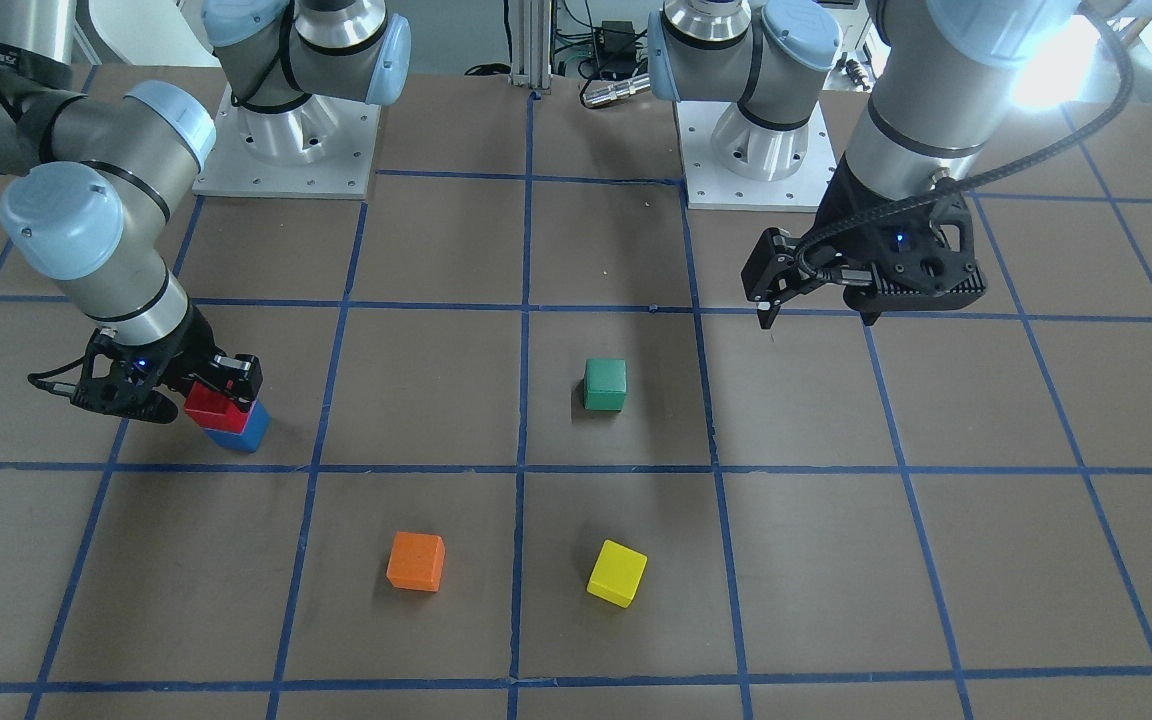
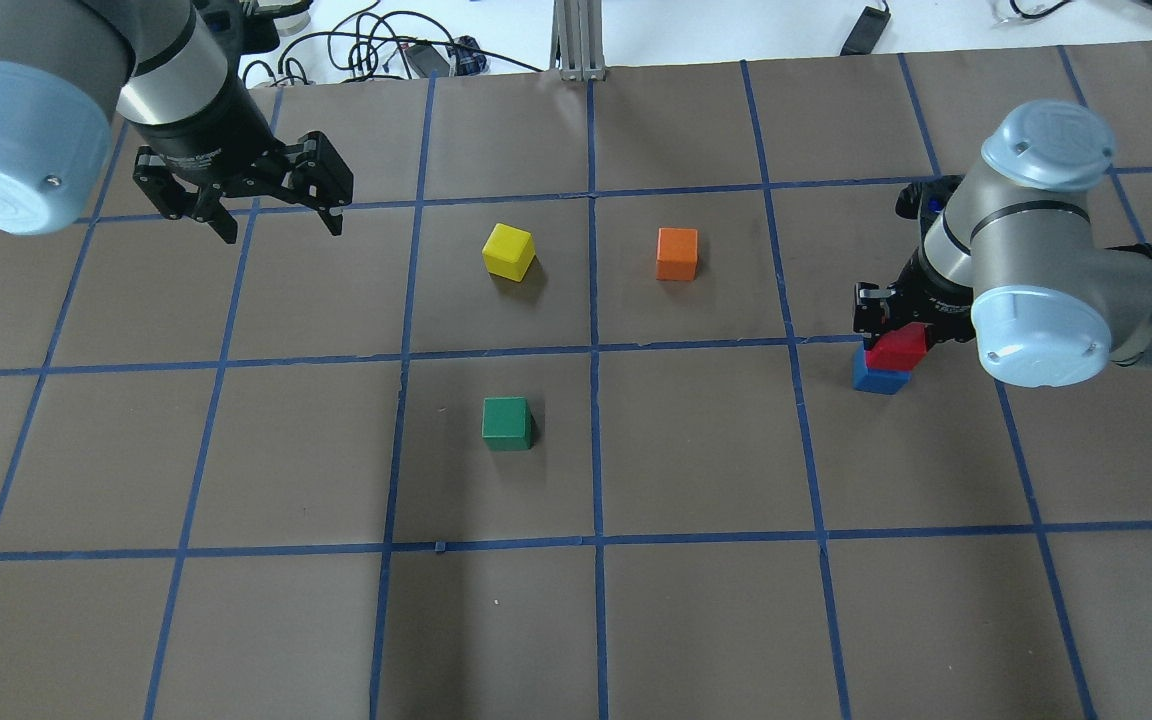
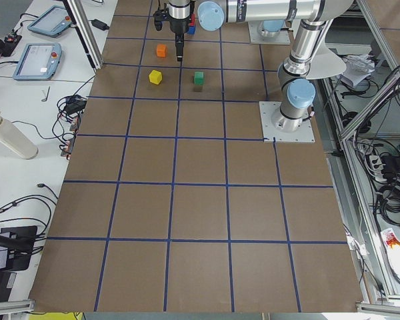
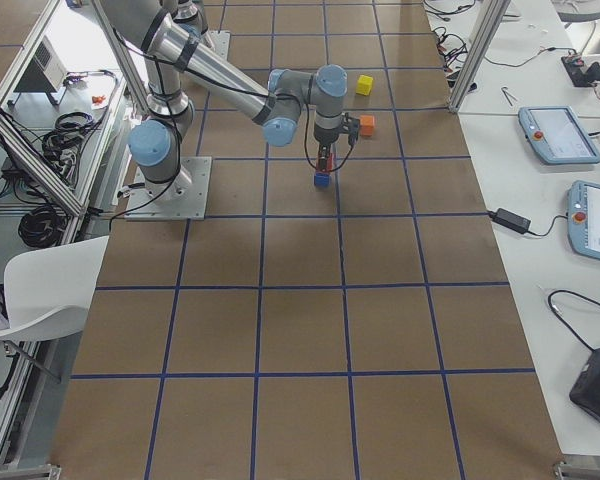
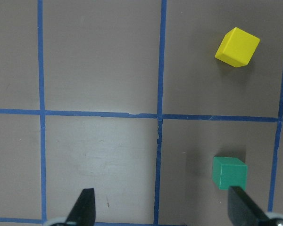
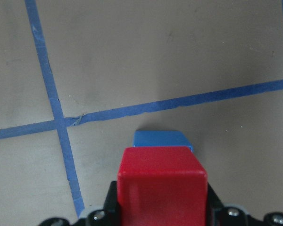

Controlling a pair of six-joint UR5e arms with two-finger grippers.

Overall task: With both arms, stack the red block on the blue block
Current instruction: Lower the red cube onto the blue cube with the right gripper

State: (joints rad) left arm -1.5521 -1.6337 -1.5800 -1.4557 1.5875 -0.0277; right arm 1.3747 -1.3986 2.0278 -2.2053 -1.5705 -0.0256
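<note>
Right gripper (image 2: pixel 894 335) low over the table (image 1: pixel 436 250) at the robot's right side; its black fingers (image 6: pixel 111 202) pressed flat against opposite faces of the red block (image 1: pixel 214 410), narrow gap filled wholly by the cube; red block matte, sharp-edged, a plain solid cube; directly beneath it the blue block (image 1: pixel 248 432), same size and finish, standing on the table; red sits slightly offset on blue, so that a strip of blue top face shows past the red edge in the right wrist view; the two appear to touch, though whether the full weight rests there cannot be told. Left gripper (image 2: pixel 281 225) raised well above the surface at the robot's left, fingers spread wide, nothing between them; left wrist view shows the two black tips far apart at the bottom edge over bare brown surface. Table covering dull brown, paper-like, ruled into large squares by blue tape lines (image 1: pixel 526 400), tape a little ragged at the crossings. Loose cubes well apart from the stack: green cube (image 1: pixel 605 385) near centre, orange cube (image 1: pixel 416 561) and yellow cube (image 1: pixel 617 573) on the far side from the robot, yellow turned askew to the grid.
</note>
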